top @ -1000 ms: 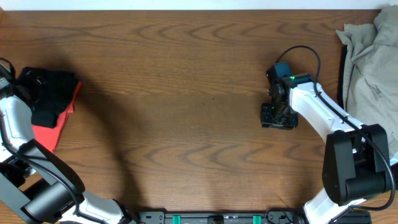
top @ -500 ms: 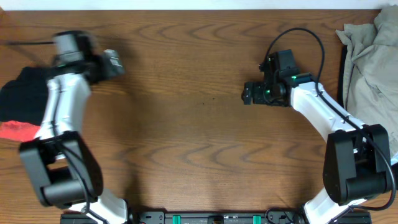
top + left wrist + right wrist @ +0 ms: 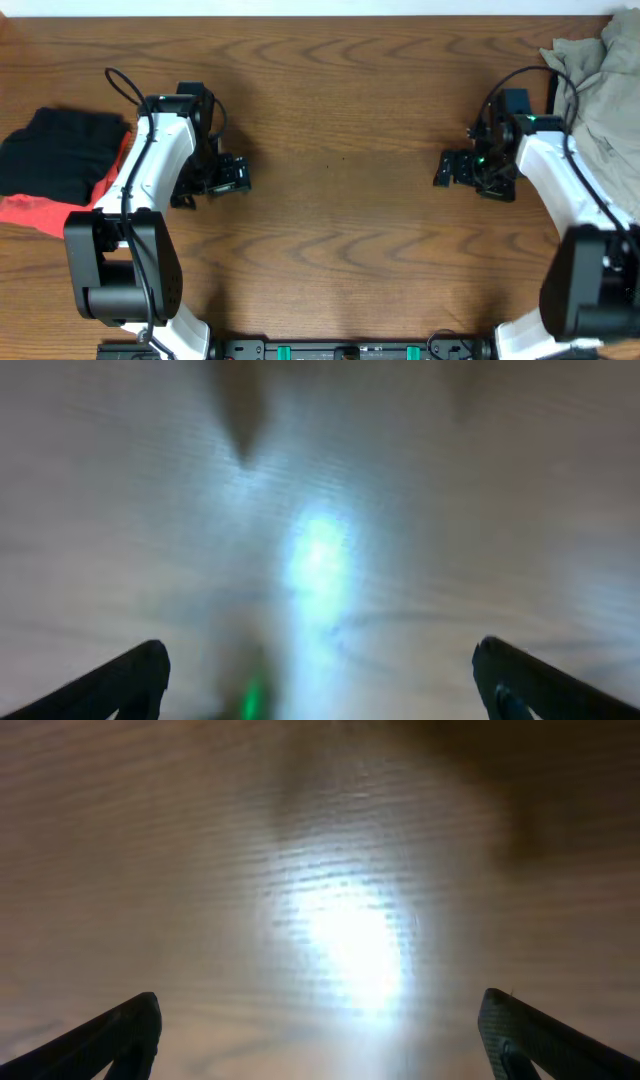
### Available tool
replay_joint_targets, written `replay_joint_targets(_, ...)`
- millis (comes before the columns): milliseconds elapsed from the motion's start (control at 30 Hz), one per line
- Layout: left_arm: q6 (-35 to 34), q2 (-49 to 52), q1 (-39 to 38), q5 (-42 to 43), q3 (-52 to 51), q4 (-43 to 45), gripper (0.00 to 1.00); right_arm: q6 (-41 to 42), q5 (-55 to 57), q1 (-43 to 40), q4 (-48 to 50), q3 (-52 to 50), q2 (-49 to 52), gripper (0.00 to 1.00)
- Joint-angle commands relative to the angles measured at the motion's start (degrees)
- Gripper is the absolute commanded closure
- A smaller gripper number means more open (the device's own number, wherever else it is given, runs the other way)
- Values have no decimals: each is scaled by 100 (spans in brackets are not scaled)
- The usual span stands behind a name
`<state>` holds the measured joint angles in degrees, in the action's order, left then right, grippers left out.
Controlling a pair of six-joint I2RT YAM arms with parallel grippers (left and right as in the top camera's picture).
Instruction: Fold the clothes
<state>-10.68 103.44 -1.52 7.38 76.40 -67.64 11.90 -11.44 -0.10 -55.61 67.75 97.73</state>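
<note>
Beige clothes heaped right, awaiting folding; black garment parked left. Left gripper and right gripper gape empty, apparently between items.

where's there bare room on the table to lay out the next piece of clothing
Widest bare patch: the middle of the table, between the left gripper and the right gripper. Crowded: the left edge, with black clothes on a red cloth, and the right edge, with the grey pile.
</note>
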Motion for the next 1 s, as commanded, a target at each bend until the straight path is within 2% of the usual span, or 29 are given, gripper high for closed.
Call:
replay_joint_targets(0,98,-387,4,-76,-181,-35,2,-79,304,42,17,-92,-772,1)
replay_joint_targets(133,160,-1510,-44,-79,-988,686,2,-81,682,232,538,-636,-1812,1)
replay_joint_targets(333,157,-4393,-260,-79,-2898,2507,2,-107,1163,662,1836,-2218,-4039,1)
replay_joint_targets(500,157,-6288,-269,-76,-3788,3523,2,-105,1314,686,2107,-3042,-5368,1)
replay_joint_targets(700,160,-7475,-269,-76,-3816,3364,2,-107,1314,686,1508,-3230,-6000,1)
replay_joint_targets(967,160,-7685,-269,-76,-3816,3355,2,-107,1314,686,833,-3230,-5995,1)
